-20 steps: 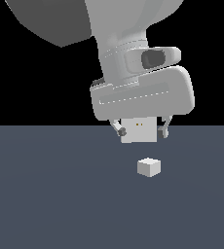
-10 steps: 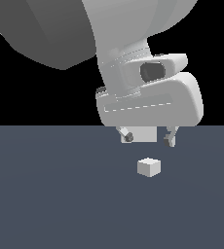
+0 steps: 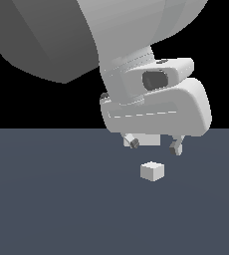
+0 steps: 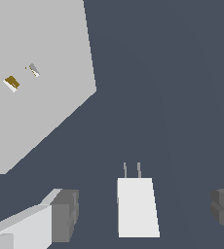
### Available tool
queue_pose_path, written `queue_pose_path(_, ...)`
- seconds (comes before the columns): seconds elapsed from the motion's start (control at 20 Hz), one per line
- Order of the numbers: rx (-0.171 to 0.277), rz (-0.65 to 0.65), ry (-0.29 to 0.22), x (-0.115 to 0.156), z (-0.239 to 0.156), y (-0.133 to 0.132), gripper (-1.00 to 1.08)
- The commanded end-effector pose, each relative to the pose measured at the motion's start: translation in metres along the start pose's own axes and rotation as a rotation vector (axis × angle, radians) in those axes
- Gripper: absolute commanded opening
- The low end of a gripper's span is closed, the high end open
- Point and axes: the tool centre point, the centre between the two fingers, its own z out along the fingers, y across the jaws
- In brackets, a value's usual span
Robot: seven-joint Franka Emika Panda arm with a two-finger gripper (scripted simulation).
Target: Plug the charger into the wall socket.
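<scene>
The charger (image 3: 152, 171) looks like smooth matt off-white plastic, with no gloss on any face; in the wrist view its two thin prongs (image 4: 132, 170) read as dull grey metal. The socket (image 4: 36, 82) is a flat, matt white plate, plain and even, its two small slots one brownish-gold and one grey. The counter (image 3: 47, 199) is a uniform matt slate-blue surface with no grain. The arm's shell (image 3: 156, 107) is smooth pale grey with a soft sheen; the finger pads (image 4: 65, 215) are darker, ribbed matt grey
</scene>
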Motion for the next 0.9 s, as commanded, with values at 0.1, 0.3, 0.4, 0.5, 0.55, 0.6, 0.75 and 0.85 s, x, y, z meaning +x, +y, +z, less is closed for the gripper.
queue_pose_path(0.1,0.0,0.0,0.0,-0.001,0.002,0.0,1.0)
queue_pose_path(0.3,0.0,0.001,-0.001,-0.008,0.012,0.0,1.0)
queue_pose_path(0.4,0.0,0.002,-0.002,-0.012,0.02,0.001,1.0)
queue_pose_path(0.5,0.0,0.003,-0.002,-0.017,0.029,0.001,1.0)
queue_pose_path(0.55,0.0,0.004,-0.003,-0.019,0.033,0.001,1.0)
queue_pose_path(0.6,0.0,0.004,-0.003,-0.021,0.036,0.001,1.0)
queue_pose_path(0.75,0.0,0.004,-0.003,-0.025,0.042,0.001,1.0)
queue_pose_path(0.85,-0.001,0.004,-0.002,-0.026,0.044,0.001,1.0)
